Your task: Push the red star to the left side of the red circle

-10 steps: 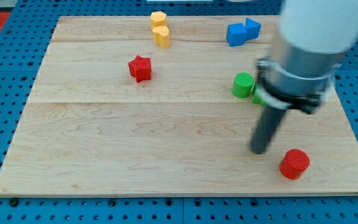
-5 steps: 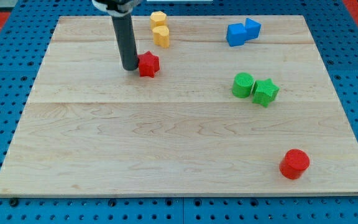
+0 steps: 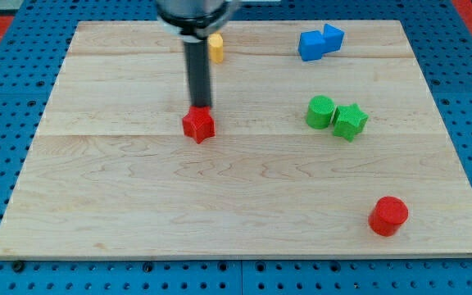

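My tip [image 3: 198, 110] sits against the top edge of the red star [image 3: 198, 125], placed to shove it down the counter [image 3: 97, 205]; the rod has no hand. The red circle [image 3: 388, 215] waits far right, near the bottom.

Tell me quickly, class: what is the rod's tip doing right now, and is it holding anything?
My tip: holds nothing, has no jaws; it sits against the red star on the side toward the view's top.

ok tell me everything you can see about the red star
The red star is a small, chunky, matte block that looks like plastic, lying flat on the wooden board, left of the view's middle. My tip sits against its top edge. No other block touches it; the red circle lies far off at the view's lower right.
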Controlling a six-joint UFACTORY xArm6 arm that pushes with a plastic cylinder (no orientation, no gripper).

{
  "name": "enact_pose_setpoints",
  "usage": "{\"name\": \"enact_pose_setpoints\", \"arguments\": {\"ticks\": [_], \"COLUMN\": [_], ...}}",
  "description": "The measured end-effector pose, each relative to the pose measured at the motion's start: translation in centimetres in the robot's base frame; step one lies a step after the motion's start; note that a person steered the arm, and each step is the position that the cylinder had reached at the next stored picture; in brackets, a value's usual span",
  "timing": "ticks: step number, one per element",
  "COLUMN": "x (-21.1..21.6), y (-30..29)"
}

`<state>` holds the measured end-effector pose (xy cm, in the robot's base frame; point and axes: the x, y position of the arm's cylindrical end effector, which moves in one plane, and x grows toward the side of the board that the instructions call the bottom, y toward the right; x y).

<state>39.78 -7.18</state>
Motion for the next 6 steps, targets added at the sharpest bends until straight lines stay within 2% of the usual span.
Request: {"name": "enact_pose_setpoints", "arguments": {"ticks": [1,2,3,5,6], "x": [3.7,7.8,11.3,15.5,15.8], "y": [-1.2,2.0,9.2,10.7,19.4]}}
